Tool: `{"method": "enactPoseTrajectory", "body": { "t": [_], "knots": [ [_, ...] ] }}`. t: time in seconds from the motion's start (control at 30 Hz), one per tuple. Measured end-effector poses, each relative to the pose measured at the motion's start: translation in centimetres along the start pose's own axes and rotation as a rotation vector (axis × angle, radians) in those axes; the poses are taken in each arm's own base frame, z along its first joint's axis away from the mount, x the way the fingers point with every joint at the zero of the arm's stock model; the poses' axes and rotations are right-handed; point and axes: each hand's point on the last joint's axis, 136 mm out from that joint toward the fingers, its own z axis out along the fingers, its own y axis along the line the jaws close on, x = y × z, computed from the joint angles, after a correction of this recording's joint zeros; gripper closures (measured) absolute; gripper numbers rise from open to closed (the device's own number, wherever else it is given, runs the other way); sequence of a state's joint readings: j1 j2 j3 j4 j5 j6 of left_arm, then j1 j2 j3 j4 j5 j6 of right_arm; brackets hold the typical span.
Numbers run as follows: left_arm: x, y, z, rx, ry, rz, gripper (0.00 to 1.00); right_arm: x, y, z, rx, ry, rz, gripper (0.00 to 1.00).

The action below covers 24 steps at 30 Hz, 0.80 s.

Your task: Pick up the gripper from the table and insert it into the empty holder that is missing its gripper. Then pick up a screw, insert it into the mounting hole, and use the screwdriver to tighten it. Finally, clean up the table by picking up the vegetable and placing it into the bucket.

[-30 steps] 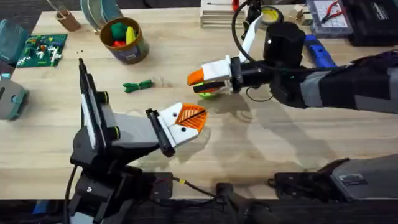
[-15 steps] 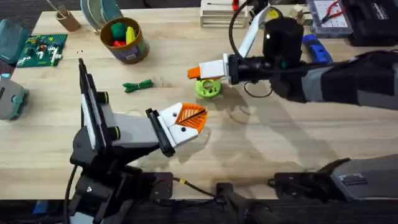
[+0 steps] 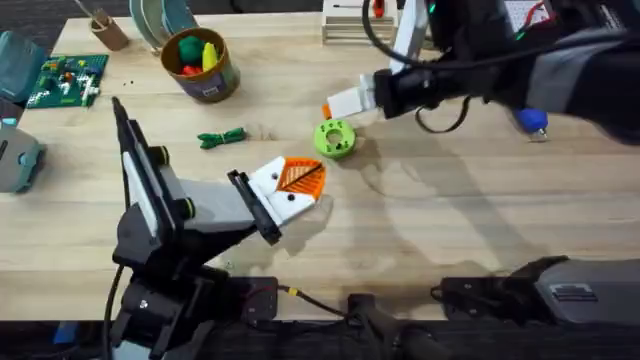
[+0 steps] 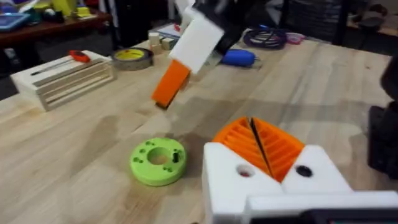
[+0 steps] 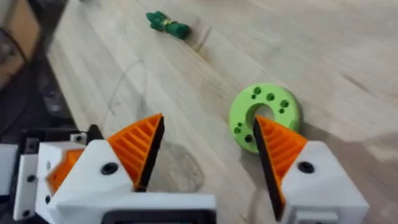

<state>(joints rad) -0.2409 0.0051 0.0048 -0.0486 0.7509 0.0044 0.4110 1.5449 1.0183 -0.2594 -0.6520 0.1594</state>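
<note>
Hovering above the table's far centre, the right gripper holds its orange pads apart and empty, just beyond the lime-green disc. The left gripper sits nearer, its pads pressed together on nothing. The vegetable lies left of the disc, with the bucket farther back-left; the screwdriver rests far right. Both grippers carry their wedges, and I cannot tell where a bare holder is. Reaching left for the vegetable, the right arm could likely clip the disc or the left gripper.
</note>
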Motion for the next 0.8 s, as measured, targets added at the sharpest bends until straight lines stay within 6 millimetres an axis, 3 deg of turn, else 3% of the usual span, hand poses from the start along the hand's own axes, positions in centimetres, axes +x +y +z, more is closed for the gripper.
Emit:
{"method": "enactPoseTrajectory", "body": {
  "t": [0.17,0.5,0.8],
  "knots": [
    [0.1,1.5,-0.1,-0.088,0.004,0.005,0.997,-0.2,0.3,-1.7,0.069,0.048,-0.104,0.1],
    [0.0,4.2,-0.5,-0.249,0.008,0.043,0.997,1.3,-0.4,-2.0,0.104,0.115,-0.204,0.1],
    [0.0,4.4,-0.6,-0.256,0.015,0.094,0.997,1.3,-0.5,-2.0,0.106,0.117,-0.24,0.101]
  ]
}}
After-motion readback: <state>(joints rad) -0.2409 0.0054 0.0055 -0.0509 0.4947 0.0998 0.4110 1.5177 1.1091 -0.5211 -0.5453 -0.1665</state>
